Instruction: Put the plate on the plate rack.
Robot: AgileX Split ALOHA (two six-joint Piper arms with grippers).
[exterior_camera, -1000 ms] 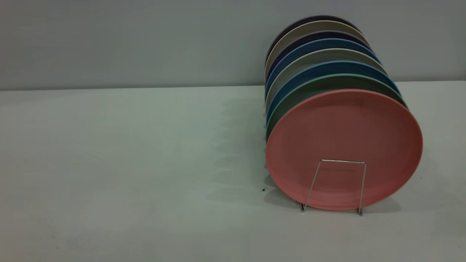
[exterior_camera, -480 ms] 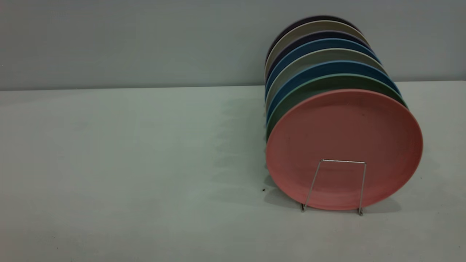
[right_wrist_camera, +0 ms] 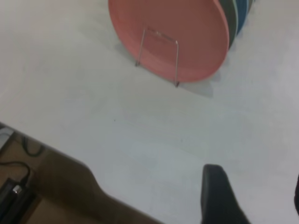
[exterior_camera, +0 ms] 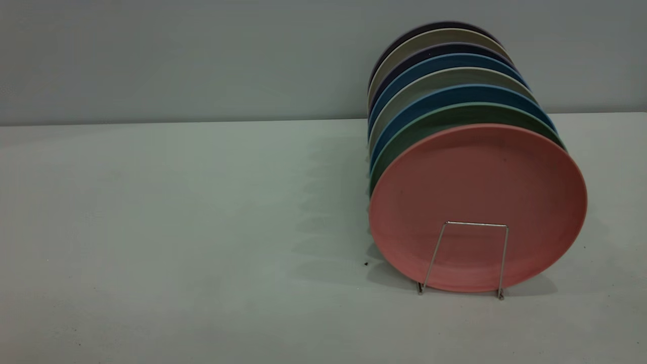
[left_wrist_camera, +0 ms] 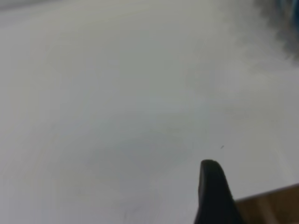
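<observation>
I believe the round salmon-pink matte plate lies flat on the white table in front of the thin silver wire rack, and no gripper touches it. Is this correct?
Not quite. The round salmon-pink matte plate does not lie flat: it stands on edge in the thin silver wire rack, behind the rack's front loop, ahead of the teal-green plate. The exterior view shows this, and the right wrist view agrees. The rest holds: no gripper touches it.

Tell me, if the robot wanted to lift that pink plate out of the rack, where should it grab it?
Probably the top rim of the pink plate, coming from above. It stands on edge at the front of the wire rack, a wire loop crosses its lower face, and the green plate sits close behind. So only the upper edge is free to pinch.
</observation>
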